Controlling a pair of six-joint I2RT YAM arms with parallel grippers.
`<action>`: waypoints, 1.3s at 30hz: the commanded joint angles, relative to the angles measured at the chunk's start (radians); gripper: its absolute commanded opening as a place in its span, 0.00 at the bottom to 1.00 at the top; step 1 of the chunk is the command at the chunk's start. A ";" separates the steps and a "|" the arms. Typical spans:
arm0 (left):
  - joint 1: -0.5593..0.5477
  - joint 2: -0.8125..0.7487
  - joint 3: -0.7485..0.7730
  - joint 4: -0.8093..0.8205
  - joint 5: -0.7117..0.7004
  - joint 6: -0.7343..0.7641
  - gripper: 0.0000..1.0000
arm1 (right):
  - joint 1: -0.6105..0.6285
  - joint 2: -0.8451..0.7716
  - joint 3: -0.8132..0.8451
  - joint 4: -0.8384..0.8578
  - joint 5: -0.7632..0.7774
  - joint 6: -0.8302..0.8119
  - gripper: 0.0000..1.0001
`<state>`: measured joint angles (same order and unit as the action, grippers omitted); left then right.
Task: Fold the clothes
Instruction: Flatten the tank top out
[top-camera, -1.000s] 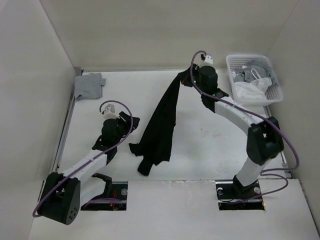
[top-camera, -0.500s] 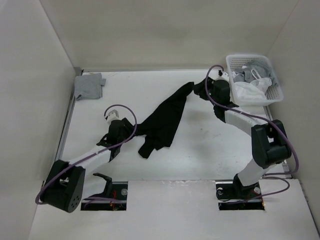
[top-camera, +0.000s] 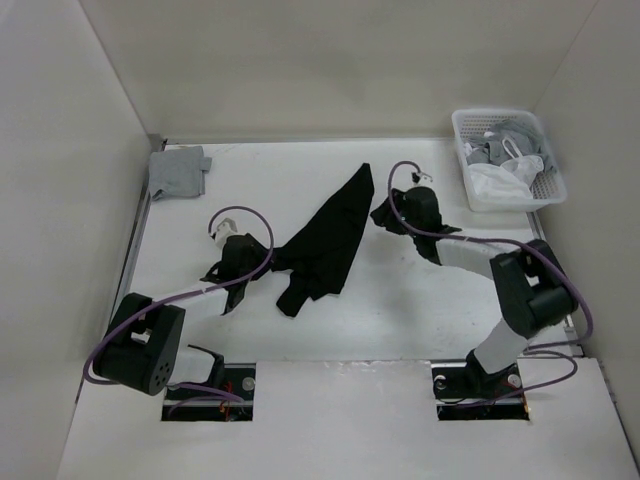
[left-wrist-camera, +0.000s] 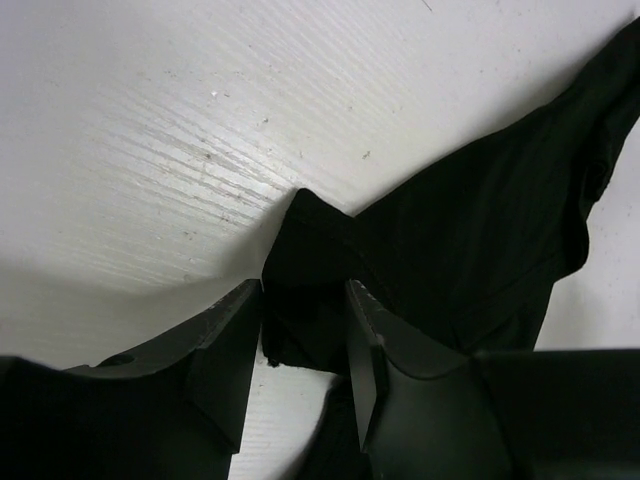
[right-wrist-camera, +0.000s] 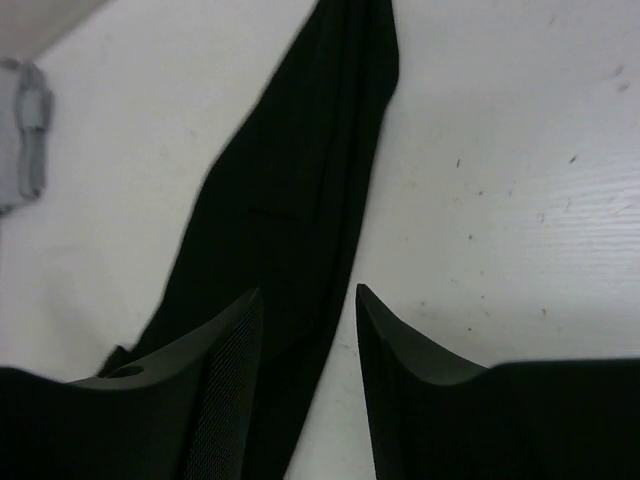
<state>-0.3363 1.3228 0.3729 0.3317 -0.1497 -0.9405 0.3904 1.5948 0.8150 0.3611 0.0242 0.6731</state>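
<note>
The clothes (top-camera: 335, 235) are one black garment lying in a long crumpled band on the white table (top-camera: 440, 300), from far centre down toward the near left. My left gripper (top-camera: 265, 262) sits low at its left corner. In the left wrist view the jaws of the left gripper (left-wrist-camera: 303, 290) stand apart with a folded corner of the clothes (left-wrist-camera: 480, 230) between them. My right gripper (top-camera: 383, 215) is at the band's right edge. The right gripper (right-wrist-camera: 308, 292) is open above the clothes (right-wrist-camera: 290, 190) and holds nothing.
A small folded grey cloth (top-camera: 178, 170) lies at the far left corner and shows as the grey cloth (right-wrist-camera: 25, 130) in the right wrist view. A white basket (top-camera: 495, 112) with white and grey garments stands at the far right. Walls enclose the table on three sides.
The right gripper let go of the garment's raised end and came down nearer. The garment dropped flat on the table. The left gripper moved onto its left corner, jaws narrowing.
</note>
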 joint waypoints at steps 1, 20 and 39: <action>-0.017 -0.014 0.027 0.064 -0.024 -0.011 0.32 | 0.073 0.128 0.145 -0.098 -0.024 -0.069 0.51; -0.033 -0.030 0.021 0.064 -0.011 0.029 0.16 | 0.110 0.395 0.526 -0.409 0.180 -0.072 0.31; -0.040 -0.025 -0.002 0.079 -0.002 0.032 0.16 | 0.109 0.398 0.529 -0.386 0.194 -0.055 0.40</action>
<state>-0.3752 1.3220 0.3729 0.3630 -0.1600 -0.9230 0.5034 2.0220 1.3254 -0.0456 0.1841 0.6197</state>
